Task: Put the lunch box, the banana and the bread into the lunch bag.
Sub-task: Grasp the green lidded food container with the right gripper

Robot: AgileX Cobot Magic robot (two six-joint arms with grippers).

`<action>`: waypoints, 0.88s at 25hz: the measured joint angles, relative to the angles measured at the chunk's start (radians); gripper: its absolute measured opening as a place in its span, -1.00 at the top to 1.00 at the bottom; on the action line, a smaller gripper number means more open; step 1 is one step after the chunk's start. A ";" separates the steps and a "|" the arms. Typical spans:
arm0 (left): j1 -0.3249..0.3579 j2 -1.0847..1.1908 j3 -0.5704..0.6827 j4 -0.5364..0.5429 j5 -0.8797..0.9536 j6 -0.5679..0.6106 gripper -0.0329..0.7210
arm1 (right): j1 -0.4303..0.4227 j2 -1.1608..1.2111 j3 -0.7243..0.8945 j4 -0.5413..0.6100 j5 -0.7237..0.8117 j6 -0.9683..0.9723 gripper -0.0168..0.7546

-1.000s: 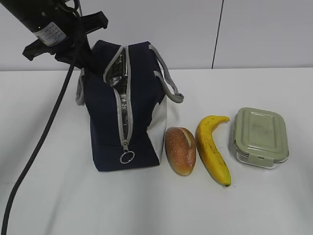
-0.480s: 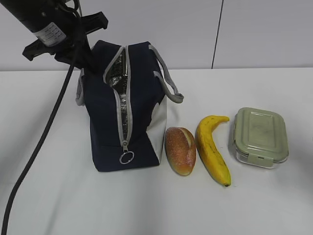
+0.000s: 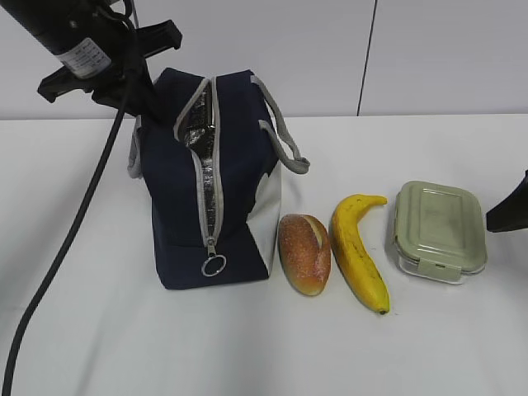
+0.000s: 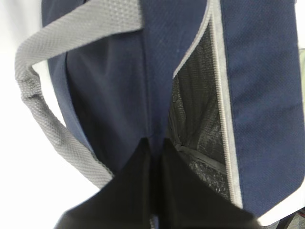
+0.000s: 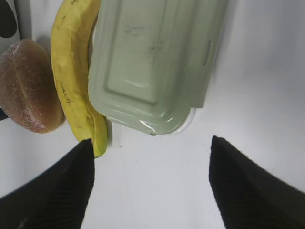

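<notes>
Since nothing has yet been placed in the lunch bag, the whole of the packing is judged to be left. Nearest the camera in the exterior view, along the lower middle of the frame, the bread is seen just beside the bag's white side panel, with the banana next to it and the lunch box further right, its lid clipped on. At the right edge only a dark tip of the right gripper is caught; in its wrist view the right gripper is shown spread wide and empty, with the lunch box lying beyond the fingertips. Behind these the bag stands with its zipper undone and silver lining exposed. Farthest back, at the upper left, the left gripper is clamped on the navy fabric beside the zipper opening. The bag's interior is mostly hidden, and the right arm is cut off.
</notes>
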 joint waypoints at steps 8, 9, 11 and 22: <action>0.000 0.001 0.000 0.000 0.000 0.000 0.91 | -0.158 0.265 -0.169 0.178 0.210 -0.154 -0.52; 0.000 0.001 0.000 0.000 0.000 0.000 0.91 | -0.160 0.292 -0.193 0.176 0.219 -0.158 -0.52; 0.000 0.001 0.000 0.000 0.000 0.000 0.91 | -0.161 0.337 -0.225 0.155 0.232 -0.162 -0.52; 0.000 0.001 0.000 0.000 0.000 0.000 0.91 | -0.161 0.393 -0.244 0.186 0.230 -0.166 -0.52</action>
